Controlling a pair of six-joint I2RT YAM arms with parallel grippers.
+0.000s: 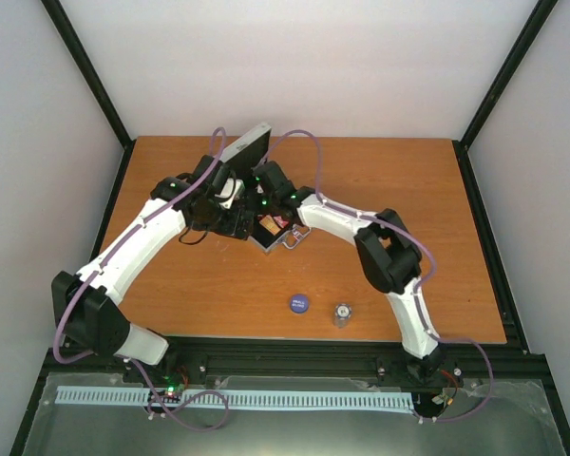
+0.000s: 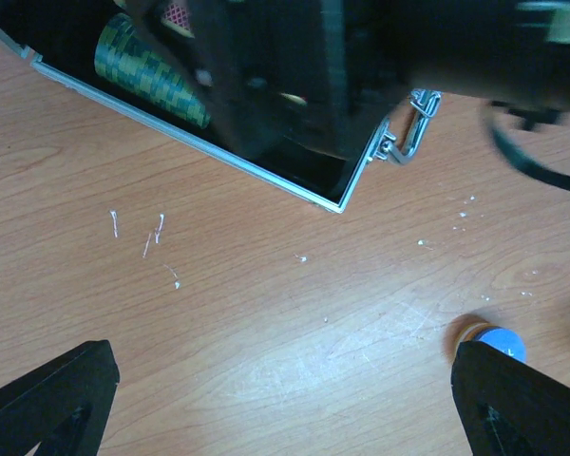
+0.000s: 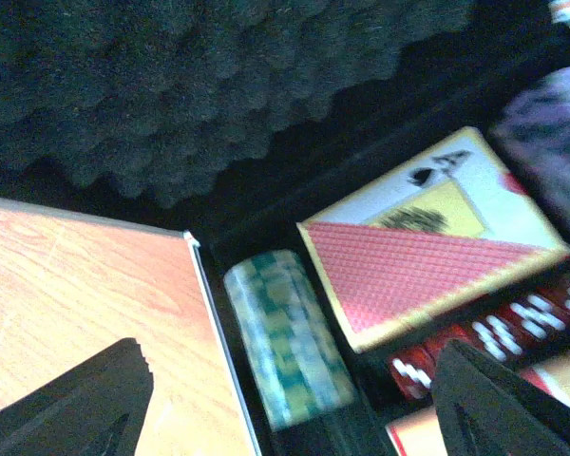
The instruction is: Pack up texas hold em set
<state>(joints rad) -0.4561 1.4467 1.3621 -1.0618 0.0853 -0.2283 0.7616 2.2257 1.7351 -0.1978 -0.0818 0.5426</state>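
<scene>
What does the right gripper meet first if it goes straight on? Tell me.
Probably the green chip stack in the case, centred ahead of the open right gripper; depth is unclear.

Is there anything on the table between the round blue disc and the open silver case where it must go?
Nothing visible does. Only bare wooden table lies between the round blue disc and the small silver metal case; the case's wire handle faces the disc.

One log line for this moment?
case open | green chips, card deck inside | blue disc, small cylinder on table | left tool open | right tool open over case
</scene>
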